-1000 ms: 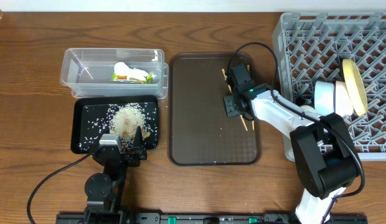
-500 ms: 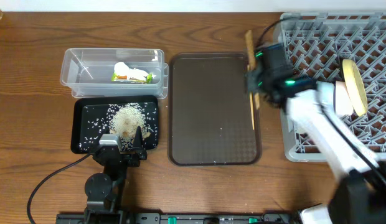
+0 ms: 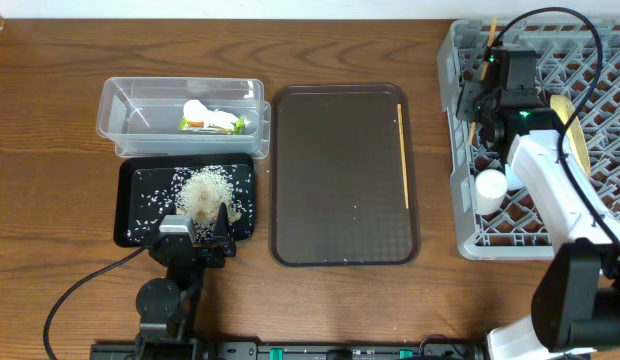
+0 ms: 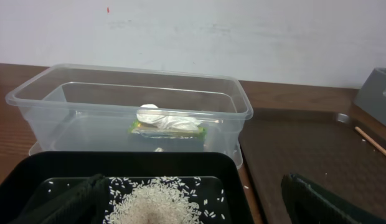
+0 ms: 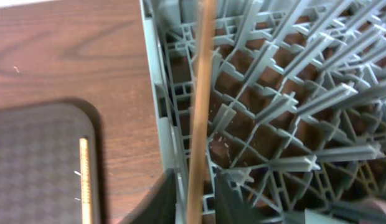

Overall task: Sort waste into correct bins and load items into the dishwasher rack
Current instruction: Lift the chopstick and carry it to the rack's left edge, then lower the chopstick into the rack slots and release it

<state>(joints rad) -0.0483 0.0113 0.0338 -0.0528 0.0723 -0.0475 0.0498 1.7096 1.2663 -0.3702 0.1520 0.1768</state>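
My right gripper [image 3: 487,95] [image 5: 196,205] is shut on a wooden chopstick [image 5: 202,93] and holds it over the left side of the grey dishwasher rack [image 3: 460,215] [image 5: 280,93]. The second chopstick [image 3: 403,155] [image 5: 84,180] lies on the brown serving tray [image 3: 340,175]. A small white cup [image 3: 491,185] and a pale yellow plate [image 3: 582,150] stand in the rack, partly behind my arm. The clear tub [image 3: 125,115] [image 4: 37,109] holds the snack wrapper [image 3: 202,125] [image 4: 168,129] and white scrap [image 3: 197,108] [image 4: 157,117]. Rice [image 3: 205,190] [image 4: 159,202] lies in the black tray [image 3: 130,225]. My left gripper [image 3: 197,232] [image 4: 193,208] is open at its front edge.
The brown serving tray [image 5: 37,162] sits between the bins and the rack. Bare wooden tabletop [image 3: 50,150] lies to the left. A white wall runs along the far edge. My right arm's cable loops over the rack.
My right gripper lifted one chopstick off the brown tray and carried it right and back, over the rack. The other chopstick stayed on the tray. The left arm has not moved.
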